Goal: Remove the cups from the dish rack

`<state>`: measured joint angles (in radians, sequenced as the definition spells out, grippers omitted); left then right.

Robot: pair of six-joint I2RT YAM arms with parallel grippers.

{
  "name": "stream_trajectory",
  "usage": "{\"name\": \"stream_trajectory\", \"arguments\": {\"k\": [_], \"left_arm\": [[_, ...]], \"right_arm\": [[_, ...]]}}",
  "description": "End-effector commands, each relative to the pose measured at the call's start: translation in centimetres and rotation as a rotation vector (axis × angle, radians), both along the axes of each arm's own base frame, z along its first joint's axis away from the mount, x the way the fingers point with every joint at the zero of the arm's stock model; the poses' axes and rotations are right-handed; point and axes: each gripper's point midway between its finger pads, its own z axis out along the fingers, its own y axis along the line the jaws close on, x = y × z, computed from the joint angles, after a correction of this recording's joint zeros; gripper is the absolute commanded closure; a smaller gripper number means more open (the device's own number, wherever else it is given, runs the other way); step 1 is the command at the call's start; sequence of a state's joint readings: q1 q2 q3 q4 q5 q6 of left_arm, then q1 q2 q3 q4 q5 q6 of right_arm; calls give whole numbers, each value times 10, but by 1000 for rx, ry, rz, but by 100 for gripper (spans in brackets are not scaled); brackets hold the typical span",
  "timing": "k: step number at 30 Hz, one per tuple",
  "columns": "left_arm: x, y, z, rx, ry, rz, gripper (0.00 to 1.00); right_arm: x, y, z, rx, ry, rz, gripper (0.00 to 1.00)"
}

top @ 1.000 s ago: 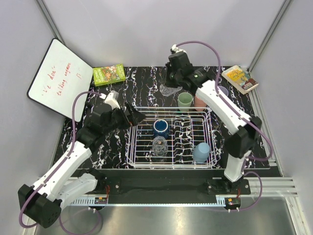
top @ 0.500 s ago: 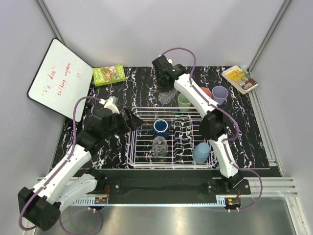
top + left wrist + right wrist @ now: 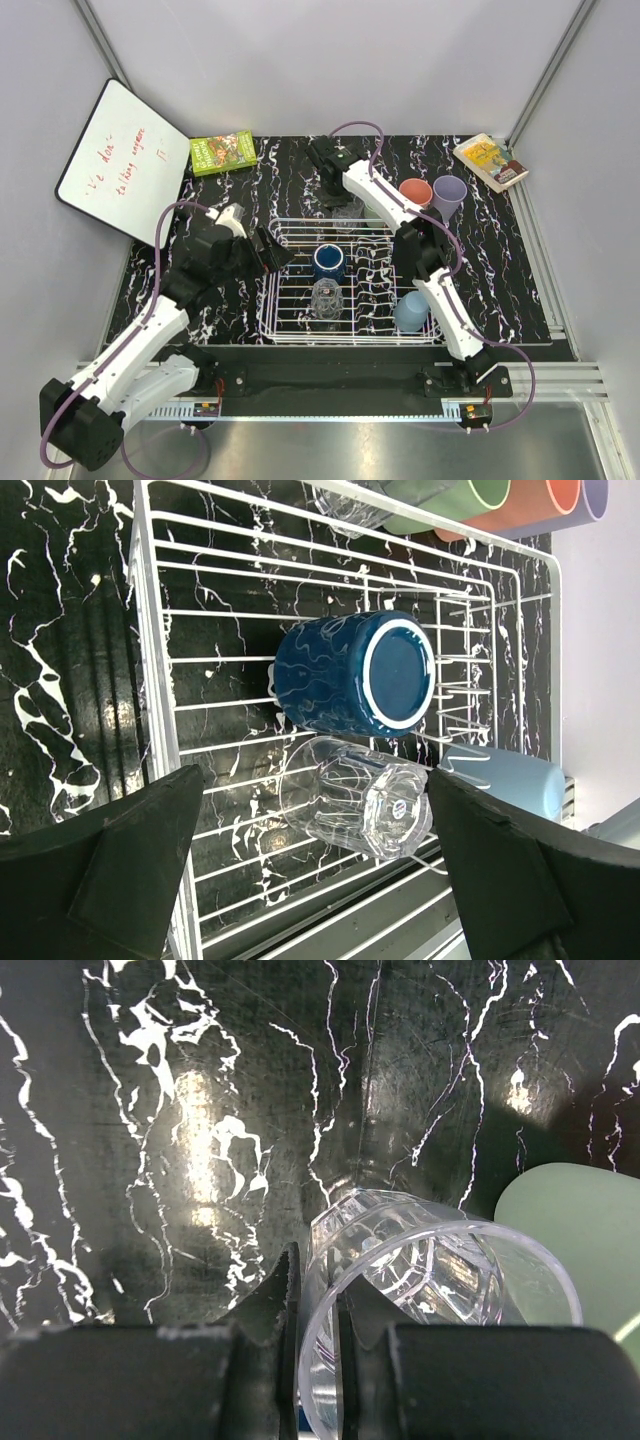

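**Right gripper pinching a clear glass beyond the rack**

The right gripper (image 3: pixel 318 1290) is pinching the thin wall of a faceted clear glass (image 3: pixel 430 1290), with one finger inside the rim and one outside. It is holding the glass tilted over the black, white-veined table (image 3: pixel 500 260). The glass is sitting just past the far rail of the white wire-grid dish rack (image 3: pixel 268 300) and beside the matte pale green cup (image 3: pixel 570 1230).

The left gripper (image 3: pixel 312 780) is hovering at the rack's left side with its jaws standing wide and nothing between them.

Inside the rack, a glossy dark blue cup (image 3: pixel 350 675) and a second clear glass (image 3: pixel 355 800) are showing their round bases. A smooth light blue-grey cup (image 3: pixel 411 311) is occupying the near right corner.

A salmon-pink cup (image 3: pixel 414 192) and a lavender cup (image 3: pixel 449 195) are standing on the table behind the rack.
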<state>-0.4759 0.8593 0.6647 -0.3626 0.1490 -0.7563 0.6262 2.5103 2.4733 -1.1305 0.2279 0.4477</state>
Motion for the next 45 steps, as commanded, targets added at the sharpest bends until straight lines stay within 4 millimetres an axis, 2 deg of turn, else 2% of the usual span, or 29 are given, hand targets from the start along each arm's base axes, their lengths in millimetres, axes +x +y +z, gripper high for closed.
{"name": "stream_trajectory", "arguments": {"k": [1,10,20,25,31,36,45], "left_arm": [[4,-2,3,-6,-27,-9,1],[3,-2,-5,-6,-12,-9,1],[1,-4,-11,-19,1,-12,1],[1,-4,-14,-23,5,-9,1],[0,-4,-11,-27,-5,-10,1],[-2,-3,-14,-27,-5,-10,1],[-4,-3,-18,-28,8,-13,1]], "right_arm": [[12,-9,8,-34,-52,-16,100],[18,-3,-6,-5,-76,-32,100],[5,11,-22,40,-64,-12,100],[1,26,-15,57,-104,19,100],[5,37,0,46,-166,35,100],[6,33,-2,12,-185,26,100],[2,16,-31,-79,-173,12,100]]}}
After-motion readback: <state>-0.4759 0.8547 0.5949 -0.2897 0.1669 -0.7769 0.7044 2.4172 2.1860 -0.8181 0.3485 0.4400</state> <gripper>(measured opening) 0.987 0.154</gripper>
